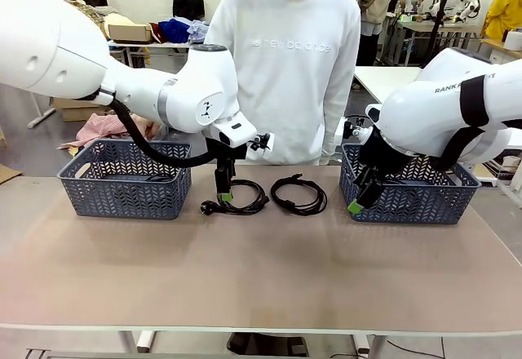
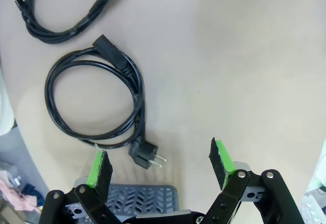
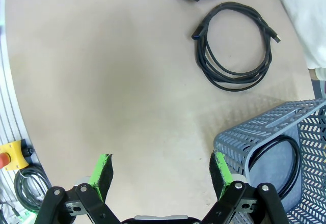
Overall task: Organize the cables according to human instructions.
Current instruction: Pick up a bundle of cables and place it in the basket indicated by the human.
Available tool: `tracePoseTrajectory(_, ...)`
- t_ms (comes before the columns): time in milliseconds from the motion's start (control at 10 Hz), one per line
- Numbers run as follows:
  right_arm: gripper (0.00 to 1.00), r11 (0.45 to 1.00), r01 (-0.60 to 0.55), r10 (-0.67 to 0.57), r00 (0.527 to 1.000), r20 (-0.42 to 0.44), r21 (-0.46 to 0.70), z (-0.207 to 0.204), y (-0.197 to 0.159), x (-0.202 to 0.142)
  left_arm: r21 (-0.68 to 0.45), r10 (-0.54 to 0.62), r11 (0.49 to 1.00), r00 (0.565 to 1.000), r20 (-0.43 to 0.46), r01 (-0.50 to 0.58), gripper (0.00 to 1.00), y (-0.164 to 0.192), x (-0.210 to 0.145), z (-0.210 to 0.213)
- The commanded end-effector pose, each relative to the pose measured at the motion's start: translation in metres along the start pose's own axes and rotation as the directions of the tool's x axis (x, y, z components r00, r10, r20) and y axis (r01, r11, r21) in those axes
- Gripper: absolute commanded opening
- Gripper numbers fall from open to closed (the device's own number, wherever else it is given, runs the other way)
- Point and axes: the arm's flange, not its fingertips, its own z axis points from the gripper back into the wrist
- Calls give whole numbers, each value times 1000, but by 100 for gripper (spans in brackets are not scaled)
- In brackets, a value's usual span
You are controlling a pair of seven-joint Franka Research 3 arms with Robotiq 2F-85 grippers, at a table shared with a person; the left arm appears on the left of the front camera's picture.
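**Cables: two loose, two binned**

The left blue-grey woven plastic basket (image 1: 124, 181), at middle left of the front view, holds one dark coiled cord (image 1: 160, 178) low by its right wall. The right blue-grey woven plastic basket (image 1: 412, 194), at middle right, holds a black cord loop (image 3: 270, 143), which shows against its inner wall in the right wrist view.

At centre, on the beige table (image 1: 261, 277), a plug-ended black coil (image 1: 245, 197) and a second thin black coil (image 1: 299, 194) lie side by side but apart. Both are in front of the person in the white sweatshirt (image 1: 285, 90).

The left gripper (image 1: 222, 196) hangs at the left edge of the plug-ended coil, its fingers spread wide and holding nothing. The right gripper (image 1: 356, 204) sits just in front of the right basket's left wall, equally wide and empty.

The left wrist view shows the coil's round two-pin plug (image 2: 144, 155) between its own green pads (image 2: 102, 165). The right wrist view shows a red-and-yellow stop button (image 3: 6, 157) at its lower left edge.

The sweatshirt's chest reads "new balance". The right arm (image 1: 457, 114) shows the letters "RANKA R", the rest hidden.
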Motion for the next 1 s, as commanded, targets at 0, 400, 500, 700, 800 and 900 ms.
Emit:
tracePoseTrajectory(0,100,1000,1,-1,1000,1,-4,0,1,1,9,3,1000,1000,-25,-3,100,14,11,-18)
tracePoseTrajectory(400,100,1000,1,-1,1000,1,-4,0,1,1,-15,23,1000,999,-33,-23,100,27,10,-51)
tracePoseTrajectory(500,100,1000,1,-1,1000,1,-4,0,1,1,-25,28,999,999,-28,-29,100,28,9,-58)
tracePoseTrajectory(700,100,1000,1,-1,1000,1,-4,0,1,1,-49,22,999,999,-32,-24,100,32,10,-70)
tracePoseTrajectory(800,100,1000,1,-1,1000,1,-4,0,1,1,-63,17,998,999,-27,-19,100,32,11,-75)
tracePoseTrajectory(900,100,1000,1,-1,1000,1,-4,0,1,1,-77,15,997,1000,-27,-17,100,31,12,-79)
